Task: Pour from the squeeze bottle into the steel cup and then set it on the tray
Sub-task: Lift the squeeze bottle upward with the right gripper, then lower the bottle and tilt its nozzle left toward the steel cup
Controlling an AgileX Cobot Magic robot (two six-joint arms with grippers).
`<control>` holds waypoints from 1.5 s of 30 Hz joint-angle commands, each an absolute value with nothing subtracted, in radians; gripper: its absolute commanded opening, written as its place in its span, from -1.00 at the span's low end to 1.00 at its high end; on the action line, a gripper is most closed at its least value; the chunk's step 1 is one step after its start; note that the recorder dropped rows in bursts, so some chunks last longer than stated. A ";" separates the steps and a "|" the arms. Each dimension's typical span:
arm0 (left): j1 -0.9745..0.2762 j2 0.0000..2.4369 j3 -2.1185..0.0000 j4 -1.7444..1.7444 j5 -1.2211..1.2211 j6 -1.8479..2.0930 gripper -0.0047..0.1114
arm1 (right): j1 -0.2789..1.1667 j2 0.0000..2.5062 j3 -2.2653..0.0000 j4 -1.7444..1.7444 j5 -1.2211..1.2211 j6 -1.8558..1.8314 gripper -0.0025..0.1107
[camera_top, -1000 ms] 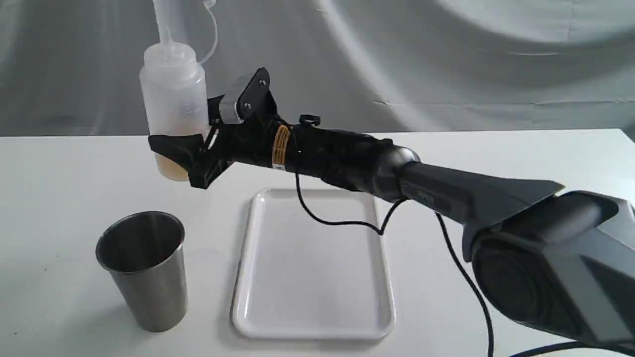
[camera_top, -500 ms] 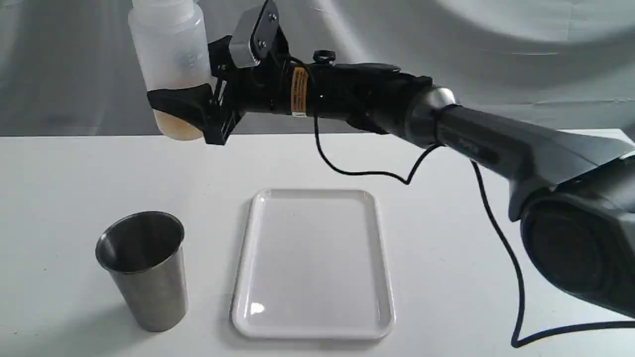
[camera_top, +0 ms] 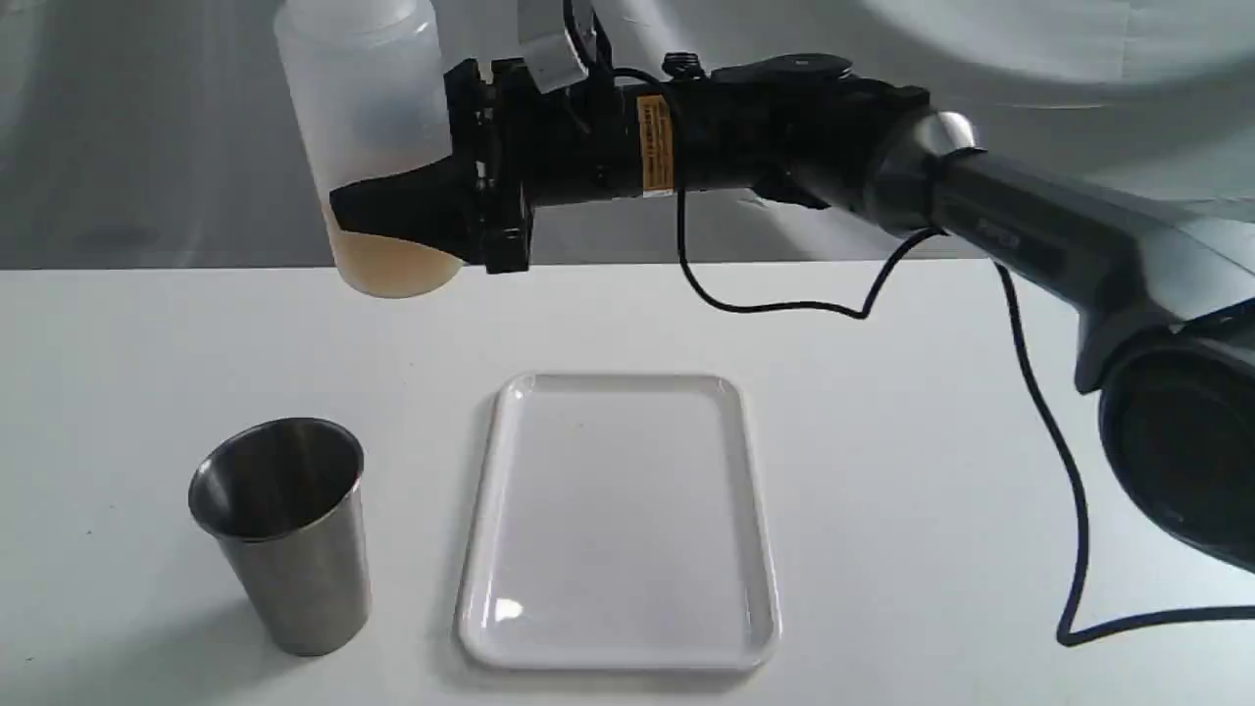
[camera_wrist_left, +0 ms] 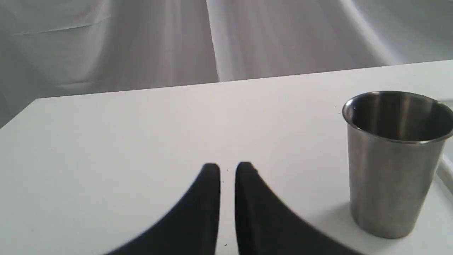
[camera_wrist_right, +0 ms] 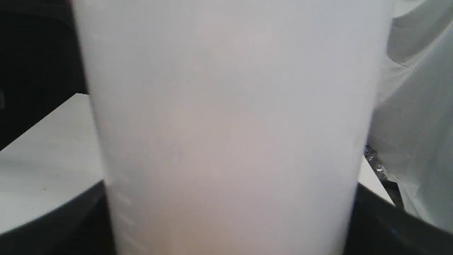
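Spanning the scene, the white surface [camera_top: 980, 412] carries the tray [camera_top: 618, 510] at centre, flat, long axis near-to-far. Up in the air at far left, the squeeze bottle [camera_top: 363, 108] has its long axis roughly vertical, amber base down, nozzle end up and cropped. Near left, the steel cup [camera_top: 279, 534] stands upright, mouth up. The right end effector [camera_top: 387, 211] is spread wide, grasping the squeeze bottle low on its body. The left end effector [camera_wrist_left: 227, 170] is nearly clenched, empty, near the steel cup.

One squeeze bottle [camera_top: 368, 108], one steel cup [camera_top: 284, 534], one tray [camera_top: 618, 520].
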State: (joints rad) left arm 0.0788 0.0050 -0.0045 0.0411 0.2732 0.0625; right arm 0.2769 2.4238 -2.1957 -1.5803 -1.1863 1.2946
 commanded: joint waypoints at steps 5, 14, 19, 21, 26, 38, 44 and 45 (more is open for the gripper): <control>0.076 0.000 0.000 0.044 0.266 0.061 -0.78 | 0.264 2.342 -2.201 -1.545 -1.109 1.346 -0.96; 0.076 0.000 0.000 0.044 0.266 0.061 -0.78 | 0.218 2.294 -2.199 -1.511 -0.965 1.544 -0.96; 0.076 0.000 0.000 0.044 0.266 0.061 -0.78 | 0.209 2.262 -2.186 -1.476 -0.908 1.547 -0.96; 0.076 0.000 0.000 0.044 0.266 0.061 -0.78 | 0.209 2.251 -2.174 -1.470 -0.904 1.547 -0.96; 0.076 0.000 0.000 0.044 0.266 0.061 -0.78 | 0.235 2.233 -2.132 -1.446 -0.897 1.547 -0.96; 0.076 0.000 0.000 0.044 0.266 0.061 -0.78 | 0.339 2.116 -1.954 -1.435 -0.578 1.514 -0.96; 0.076 0.000 0.000 0.044 0.266 0.061 -0.78 | 0.381 2.034 -1.827 -1.329 -0.451 1.425 -0.96; 0.076 0.000 0.000 0.044 0.266 0.061 -0.78 | 0.384 2.026 -1.802 -1.297 -0.420 1.411 -0.96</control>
